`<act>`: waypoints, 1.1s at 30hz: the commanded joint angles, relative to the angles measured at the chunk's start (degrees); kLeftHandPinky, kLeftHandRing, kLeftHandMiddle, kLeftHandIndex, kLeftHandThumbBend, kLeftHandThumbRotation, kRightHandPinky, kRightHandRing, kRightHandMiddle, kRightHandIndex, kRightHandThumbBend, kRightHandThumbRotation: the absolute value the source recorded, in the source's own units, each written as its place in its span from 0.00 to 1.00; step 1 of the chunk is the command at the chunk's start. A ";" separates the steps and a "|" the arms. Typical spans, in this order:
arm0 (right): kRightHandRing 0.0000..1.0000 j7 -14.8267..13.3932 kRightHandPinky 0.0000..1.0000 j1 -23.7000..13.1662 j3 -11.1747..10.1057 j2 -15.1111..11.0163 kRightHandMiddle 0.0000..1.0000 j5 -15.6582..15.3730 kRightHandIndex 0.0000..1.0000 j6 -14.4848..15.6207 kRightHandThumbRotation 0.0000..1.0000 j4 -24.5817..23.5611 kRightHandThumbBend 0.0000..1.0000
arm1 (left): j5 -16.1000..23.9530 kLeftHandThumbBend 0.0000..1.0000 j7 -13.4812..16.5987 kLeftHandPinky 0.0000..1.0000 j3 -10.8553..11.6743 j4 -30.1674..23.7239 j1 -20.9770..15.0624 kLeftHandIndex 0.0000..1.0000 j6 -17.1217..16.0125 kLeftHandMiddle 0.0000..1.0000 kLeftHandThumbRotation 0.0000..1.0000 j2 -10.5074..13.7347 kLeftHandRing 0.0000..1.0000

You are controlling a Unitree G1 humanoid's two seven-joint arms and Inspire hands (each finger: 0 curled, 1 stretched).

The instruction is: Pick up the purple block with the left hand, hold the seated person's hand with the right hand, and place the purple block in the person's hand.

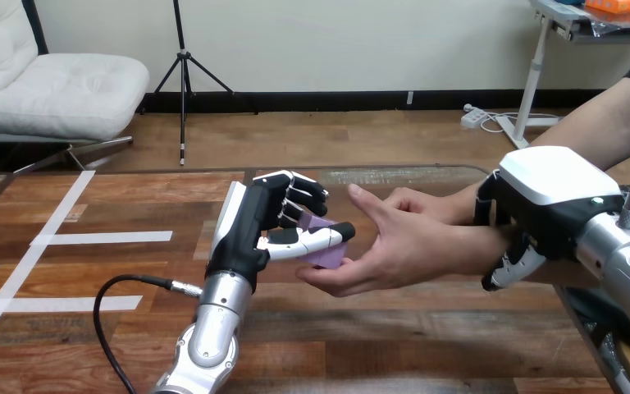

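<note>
My left hand is raised above the middle of the table, its fingers and thumb curled round the purple block. The block's right end rests against the fingers of the person's hand, which reaches in from the right, palm turned toward my left hand. My right hand sits over the person's wrist, with its thumb and fingers curled round it from above and below.
The wooden table carries white tape strips at its left. A black cable loops beside my left forearm. The person's forearm comes in from the upper right.
</note>
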 commanded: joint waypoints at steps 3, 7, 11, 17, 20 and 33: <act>0.39 -0.21 0.31 -6.66 -0.99 -0.17 0.47 -1.10 0.51 0.43 0.00 -2.67 0.79 | -0.87 0.75 -0.39 0.35 0.64 -3.40 -4.38 0.48 -0.23 0.47 0.00 -0.68 0.42; 0.39 -0.03 0.31 -7.07 -0.84 -0.11 0.47 -1.23 0.50 0.43 0.00 -2.80 0.78 | -1.59 0.75 -1.23 0.35 1.06 -3.42 -4.45 0.48 0.02 0.47 0.00 -1.18 0.42; 0.40 0.11 0.32 -7.40 -0.68 -0.08 0.47 -1.31 0.50 0.40 0.00 -2.85 0.77 | -2.43 0.75 -2.16 0.35 1.50 -3.51 -4.53 0.48 0.53 0.47 0.00 -1.64 0.41; 0.41 0.31 0.33 -7.95 -0.46 -0.03 0.47 -1.18 0.50 0.11 0.00 -2.74 0.75 | -3.80 0.75 -4.16 0.35 2.11 -3.85 -4.64 0.48 1.09 0.47 0.00 -2.56 0.41; 0.41 0.48 0.34 -8.22 -0.29 -0.02 0.48 -1.30 0.50 0.06 0.00 -2.68 0.75 | -4.21 0.76 -4.74 0.35 2.24 -4.06 -4.66 0.48 1.53 0.47 0.00 -2.90 0.41; 0.40 -0.43 0.33 -9.22 0.19 0.34 0.47 -1.75 0.49 -1.08 0.00 -1.35 0.76 | -5.57 0.78 -6.38 0.35 2.01 -5.58 -4.46 0.48 2.69 0.47 0.00 -5.27 0.41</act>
